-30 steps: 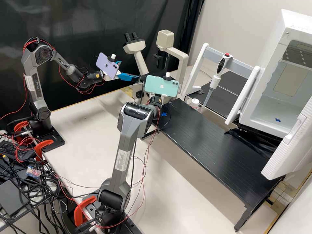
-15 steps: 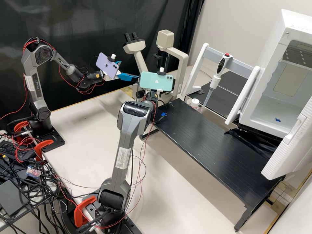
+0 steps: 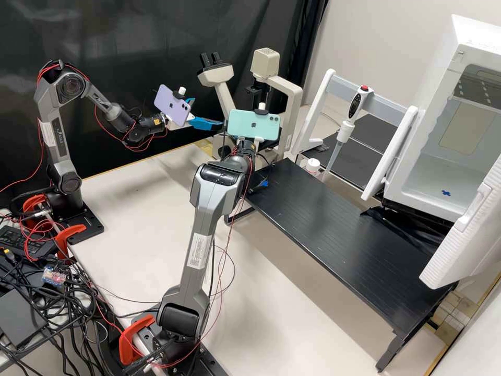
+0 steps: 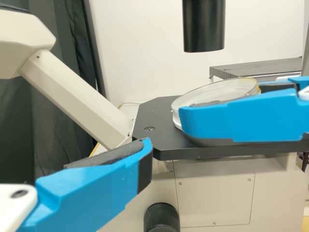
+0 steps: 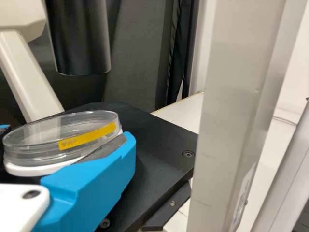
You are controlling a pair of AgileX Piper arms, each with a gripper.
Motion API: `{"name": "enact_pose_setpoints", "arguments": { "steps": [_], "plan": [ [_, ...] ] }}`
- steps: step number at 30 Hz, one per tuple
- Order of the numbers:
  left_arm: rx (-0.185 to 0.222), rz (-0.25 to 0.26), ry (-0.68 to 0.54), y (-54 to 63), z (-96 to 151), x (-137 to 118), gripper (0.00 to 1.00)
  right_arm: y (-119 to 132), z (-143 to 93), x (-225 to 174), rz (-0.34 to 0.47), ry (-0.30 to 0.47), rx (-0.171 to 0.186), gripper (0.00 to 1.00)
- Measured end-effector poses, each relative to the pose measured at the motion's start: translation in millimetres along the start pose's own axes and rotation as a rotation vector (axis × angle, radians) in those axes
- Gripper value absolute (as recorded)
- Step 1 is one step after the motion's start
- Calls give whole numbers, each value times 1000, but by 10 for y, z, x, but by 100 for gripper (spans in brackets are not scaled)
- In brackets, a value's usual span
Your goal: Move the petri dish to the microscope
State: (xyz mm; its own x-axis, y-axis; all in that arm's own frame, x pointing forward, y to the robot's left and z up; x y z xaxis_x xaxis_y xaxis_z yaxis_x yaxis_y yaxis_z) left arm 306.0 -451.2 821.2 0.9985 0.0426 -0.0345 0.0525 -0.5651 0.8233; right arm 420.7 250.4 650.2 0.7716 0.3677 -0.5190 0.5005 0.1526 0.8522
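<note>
The right claw [image 3: 247, 148] is closed on the petri dish [image 5: 53, 145], its blue fingers pressed to opposite sides, over the black stage [image 5: 149, 145] of the microscope [image 3: 265, 65], which stands at 12 o'clock in the high view. A yellow strip [image 5: 87, 136] marks the clear dish's side; whether its base touches the stage cannot be told. A black cylinder [image 4: 203, 26] hangs above the stage.

At 11 o'clock in the high view, the left claw [image 3: 209, 112] is near the microscope's eyepiece side, its fingers well apart and gripping nothing. A purple phone [image 3: 172, 107] is mounted on that arm, a mint-green phone [image 3: 254, 125] on the other.

A black platform [image 3: 339, 230] stretches toward 4 o'clock over the pale worktop [image 3: 130, 209]. At 2 o'clock, a pipette [image 3: 347, 117] with a red button hangs upright on a white and grey rack [image 3: 389, 108]; farther round, between 2 and 3, an open white cabinet [image 3: 425, 177] has a blue cross inside. Tangled cables [image 3: 68, 313] lie at 8 o'clock, beside the arm bases.
</note>
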Motion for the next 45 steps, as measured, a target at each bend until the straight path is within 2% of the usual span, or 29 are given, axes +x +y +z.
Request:
{"name": "enact_pose_setpoints", "arguments": {
  "steps": [3,4,6,13,19,27,29,31,37,45],
  "plan": [
    [0,0,0,0,0,0,100,0,1,39,-11,-5,7,0],
    [0,0,0,0,0,0,100,2,-1,50,-12,-4,12,100],
    [0,0,0,0,0,0,100,-7,2,72,-22,-2,12,100],
    [0,0,0,0,0,0,100,-37,24,124,-38,0,-28,100],
    [0,0,0,0,0,0,100,-68,57,145,-44,-7,-13,100],
    [0,0,0,0,0,0,100,-102,108,105,-57,-22,-15,100],
    [0,0,0,0,0,0,100,-100,138,40,-61,-34,-23,100],
    [0,0,0,0,0,0,100,-88,135,-28,-52,-27,-11,100],
    [0,0,0,0,0,0,100,-52,90,-313,-23,14,-22,100],
    [0,0,0,0,0,0,100,-181,90,-840,-18,48,-40,100]
  ]
}}
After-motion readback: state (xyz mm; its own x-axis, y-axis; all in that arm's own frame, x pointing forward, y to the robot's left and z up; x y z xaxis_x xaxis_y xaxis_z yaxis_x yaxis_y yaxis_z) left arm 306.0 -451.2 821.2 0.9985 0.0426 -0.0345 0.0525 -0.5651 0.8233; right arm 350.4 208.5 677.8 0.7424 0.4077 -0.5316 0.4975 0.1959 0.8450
